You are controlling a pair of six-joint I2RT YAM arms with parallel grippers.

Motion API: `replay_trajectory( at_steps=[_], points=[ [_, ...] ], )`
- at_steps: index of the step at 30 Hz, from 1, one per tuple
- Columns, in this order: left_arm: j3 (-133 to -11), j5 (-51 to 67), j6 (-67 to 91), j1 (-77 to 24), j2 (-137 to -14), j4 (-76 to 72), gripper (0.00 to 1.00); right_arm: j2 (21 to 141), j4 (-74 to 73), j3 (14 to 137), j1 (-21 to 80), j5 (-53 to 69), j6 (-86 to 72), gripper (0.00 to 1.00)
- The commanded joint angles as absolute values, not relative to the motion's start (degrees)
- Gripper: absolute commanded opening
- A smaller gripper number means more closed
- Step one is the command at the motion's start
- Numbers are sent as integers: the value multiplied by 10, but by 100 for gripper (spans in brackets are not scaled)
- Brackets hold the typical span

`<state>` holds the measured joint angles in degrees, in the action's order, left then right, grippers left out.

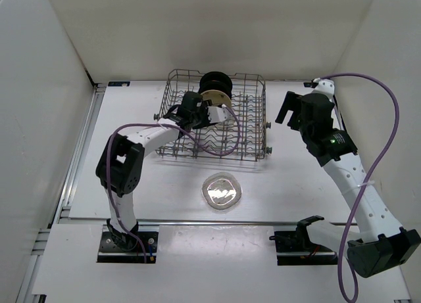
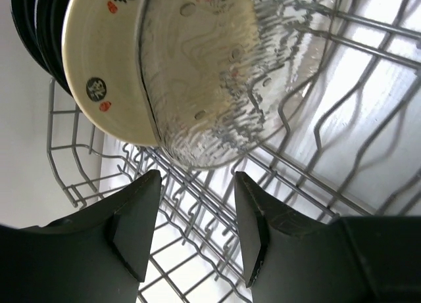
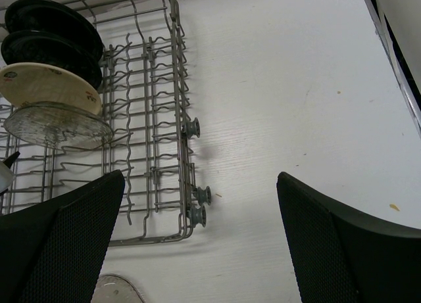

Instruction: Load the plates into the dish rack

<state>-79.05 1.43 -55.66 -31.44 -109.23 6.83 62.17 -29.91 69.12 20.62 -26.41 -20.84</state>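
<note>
L fingers (image 2: 131, 227) part-open, empty, just short of clear plate (image 2: 223, 86), upright by cream plate (image 2: 99, 66) near dish rack (image 3: 154, 106) middle, black plates (image 3: 52, 33) behind, part hidden, R fingers (image 3: 72, 237) wide, empty, 2nd clear plate (image 1: 222, 191) near surface (image 1: 296, 185) front edge

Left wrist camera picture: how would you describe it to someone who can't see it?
A clear plate stands on edge in the grey wire dish rack, in front of a spotted cream plate and black plates. At the bottom, the left hand has its two dark fingers apart, holding nothing.
</note>
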Motion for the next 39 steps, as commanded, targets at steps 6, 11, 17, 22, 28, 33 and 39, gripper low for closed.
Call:
replay_trajectory(
  at_steps=[6, 11, 17, 22, 28, 33, 39],
  points=[
    [-770, 46, -535, -306, -985, 81, 59, 616, -279, 687, 204, -258, -220, 99],
    [-798, 52, -474, -289, -941, 92, 62, 621, -279, 698, 204, -252, -225, 99],
    [-855, 67, -173, -215, -865, 98, 100, 638, -240, 742, 204, -157, -220, 99],
    [-883, -63, 80, -200, -822, 190, 100, 677, -240, 802, 197, 3, -227, 97],
    [-774, 66, 225, -162, -716, 271, 100, 690, -235, 742, 138, 252, -391, 100],
    [-660, 167, 264, -133, -625, 271, 100, 617, -330, 638, 146, 300, -364, 100],
    [-628, 223, 264, -98, -599, 271, 100, 439, -336, 434, 154, 248, -359, 100]
  ],
)
